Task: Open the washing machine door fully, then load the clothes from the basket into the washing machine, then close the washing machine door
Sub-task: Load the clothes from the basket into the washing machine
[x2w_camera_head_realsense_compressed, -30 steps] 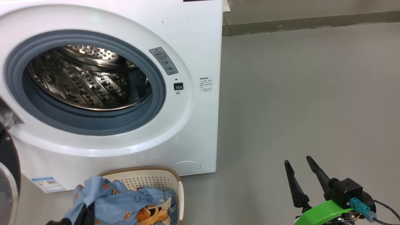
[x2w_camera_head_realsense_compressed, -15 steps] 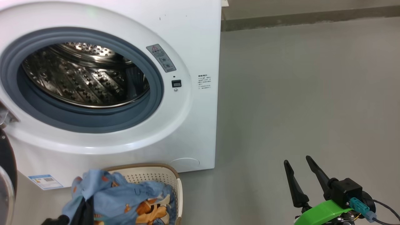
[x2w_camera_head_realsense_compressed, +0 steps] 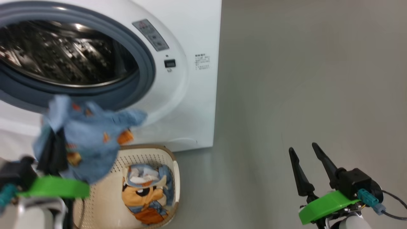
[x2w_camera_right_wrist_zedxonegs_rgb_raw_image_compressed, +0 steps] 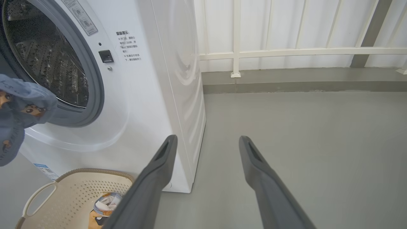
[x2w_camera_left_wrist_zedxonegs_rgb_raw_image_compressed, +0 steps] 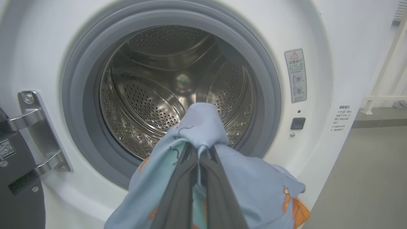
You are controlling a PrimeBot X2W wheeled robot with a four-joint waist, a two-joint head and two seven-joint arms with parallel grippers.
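Grey floor (x2w_camera_head_realsense_compressed: 302,79) is stretching all around. Light blue clothes (x2w_camera_head_realsense_compressed: 86,136) are hanging at the washing machine (x2w_camera_head_realsense_compressed: 194,105) mouth, pinched tight in the left gripper (x2w_camera_left_wrist_zedxonegs_rgb_raw_image_compressed: 199,149); more are lying in the basket (x2w_camera_head_realsense_compressed: 149,150) below. Meanwhile the right gripper (x2w_camera_head_realsense_compressed: 302,147) is hovering aside, fingers spread, empty.

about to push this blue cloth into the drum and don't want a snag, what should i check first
1. Left tool shut on the blue cloth: ok.
2. Washing machine door swung aside at the left: ok. Whether it is fully open: cannot tell.
3. Drum mouth free of obstruction: ok.
4. Cloth lifted out of the basket: ok.
5. Cloth's hanging end clear of the rubber ring: cannot tell.
6. Right tool open, off to the side over the floor: ok.
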